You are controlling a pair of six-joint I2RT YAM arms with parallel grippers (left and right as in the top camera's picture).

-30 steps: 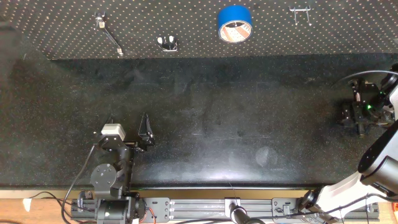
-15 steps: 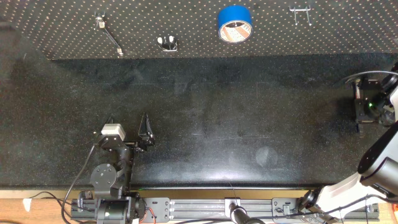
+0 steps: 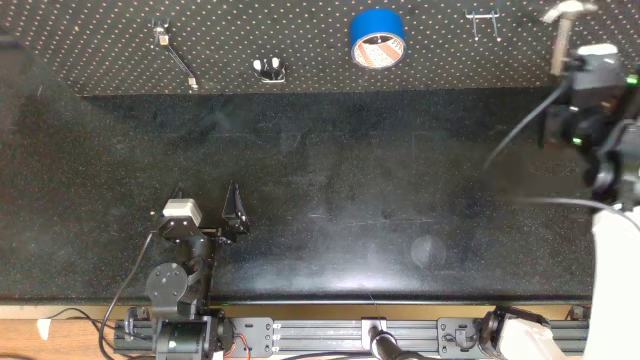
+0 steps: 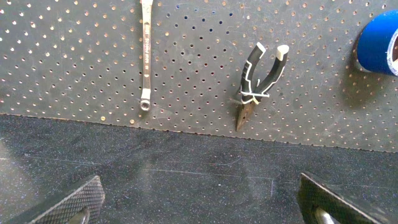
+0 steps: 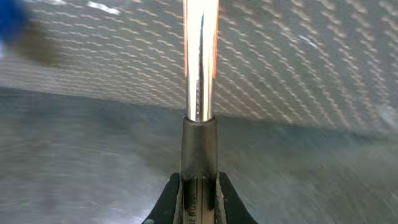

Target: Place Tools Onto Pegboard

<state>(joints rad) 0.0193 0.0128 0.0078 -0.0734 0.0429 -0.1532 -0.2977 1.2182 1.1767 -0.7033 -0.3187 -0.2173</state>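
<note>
— Right gripper (image 5: pixel 198 190) clamped low on the hammer (image 5: pixel 200 74), up at two o'clock by the pegboard (image 3: pixel 300 40)!
— Head-heavy, I'd say: steel head, slick chrome shaft, all stiff. That dark, rubbery-looking grip is the place to hold. Left gripper (image 4: pixel 205 202) sits open at seven o'clock.

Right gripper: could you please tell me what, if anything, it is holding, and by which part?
The right gripper is shut on a hammer, clamped on the dark grip of the handle.
</note>
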